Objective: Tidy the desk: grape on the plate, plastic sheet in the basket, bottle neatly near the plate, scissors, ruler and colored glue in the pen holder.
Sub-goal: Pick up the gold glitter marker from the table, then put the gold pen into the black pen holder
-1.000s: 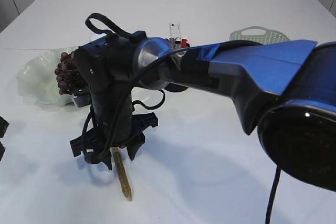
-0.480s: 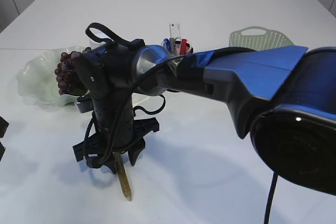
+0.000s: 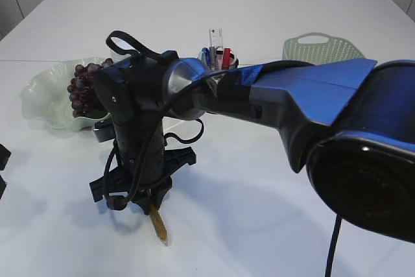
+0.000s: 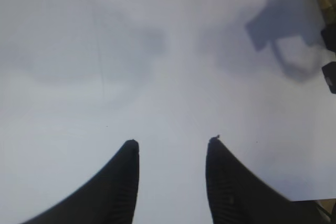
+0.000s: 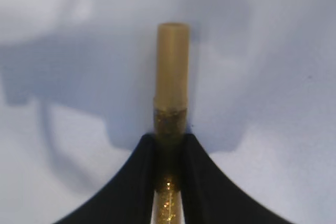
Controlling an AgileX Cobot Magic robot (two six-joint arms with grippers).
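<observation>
The right gripper (image 5: 168, 153) had pinched the slim gold glitter-glue tube (image 5: 171, 77) on the white table (image 3: 259, 212), just below its cap. It looked light, stiff, perhaps slippery. The left gripper (image 4: 170, 148) hung half open, empty.

One glue tube (image 5: 171, 72), perhaps one plate (image 3: 45, 98).
</observation>
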